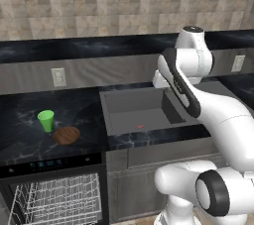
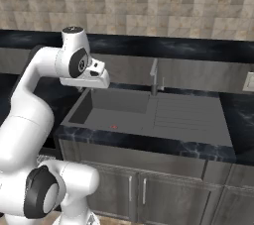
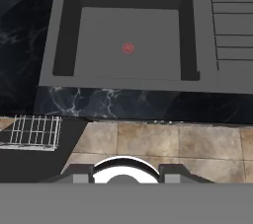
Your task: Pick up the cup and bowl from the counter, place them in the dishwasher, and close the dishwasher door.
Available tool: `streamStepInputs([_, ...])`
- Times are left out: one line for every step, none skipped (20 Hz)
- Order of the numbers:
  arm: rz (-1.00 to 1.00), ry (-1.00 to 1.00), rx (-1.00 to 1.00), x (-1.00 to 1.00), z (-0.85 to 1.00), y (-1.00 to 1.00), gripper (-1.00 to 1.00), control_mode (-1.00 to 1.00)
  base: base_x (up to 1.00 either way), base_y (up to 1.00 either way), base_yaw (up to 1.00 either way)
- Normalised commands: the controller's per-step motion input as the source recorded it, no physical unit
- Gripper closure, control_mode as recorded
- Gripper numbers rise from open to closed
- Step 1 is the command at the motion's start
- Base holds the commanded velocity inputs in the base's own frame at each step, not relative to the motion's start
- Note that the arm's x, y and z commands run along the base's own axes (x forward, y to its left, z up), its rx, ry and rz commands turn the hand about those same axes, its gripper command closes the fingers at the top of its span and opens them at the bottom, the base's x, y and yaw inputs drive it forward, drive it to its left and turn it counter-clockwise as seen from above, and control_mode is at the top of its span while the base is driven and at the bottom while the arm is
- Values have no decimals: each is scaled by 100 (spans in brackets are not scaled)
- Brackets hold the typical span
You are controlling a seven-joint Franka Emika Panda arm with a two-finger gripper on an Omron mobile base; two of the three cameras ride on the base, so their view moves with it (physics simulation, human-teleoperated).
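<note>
While the dishwasher (image 1: 54, 196) stands open at 7 o'clock in the left base view, its white rack (image 1: 57, 200) exposed, the bowl (image 1: 66, 135) and cup (image 1: 46, 120) sit touching or nearly so on the counter (image 1: 20, 135) just behind it, at 9 o'clock. Farther right lies the sink (image 1: 141, 115), under the arm. The jaws are wide open. A sideways reach for the cup could knock the bowl.

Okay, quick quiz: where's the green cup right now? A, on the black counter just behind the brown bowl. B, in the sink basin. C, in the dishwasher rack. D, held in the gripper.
A: the cup stands on the counter, just behind the bowl, left of the sink.
</note>
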Motion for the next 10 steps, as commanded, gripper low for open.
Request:
streamStepInputs([0, 0, 1, 0, 0, 0, -100, -100, 0, 0, 0])
streamStepInputs([0, 0, 1, 0, 0, 0, -100, -100, 0, 0, 0])
streamStepInputs([0, 0, 1, 0, 0, 0, -100, -100, 0, 0, 0])
streamStepInputs([0, 0, 1, 0, 0, 0, -100, -100, 0, 0, 0])
streamStepInputs([0, 0, 3, 0, 0, 0, -100, -100, 0, 0, 0])
streamStepInputs([0, 0, 3, 0, 0, 0, -100, -100, 0, 0, 0])
streamStepInputs([0, 0, 3, 0, -2, 3, -100, -100, 0, 0, 0])
streamStepInputs([0, 0, 3, 0, -4, 7, -100, -100, 0, 0, 0])
streamStepInputs([0, 0, 3, 0, -4, 10, -100, -100, 0, 0, 0])
streamStepInputs([0, 0, 3, 0, -4, 11, -100, -100, 0, 0, 0])
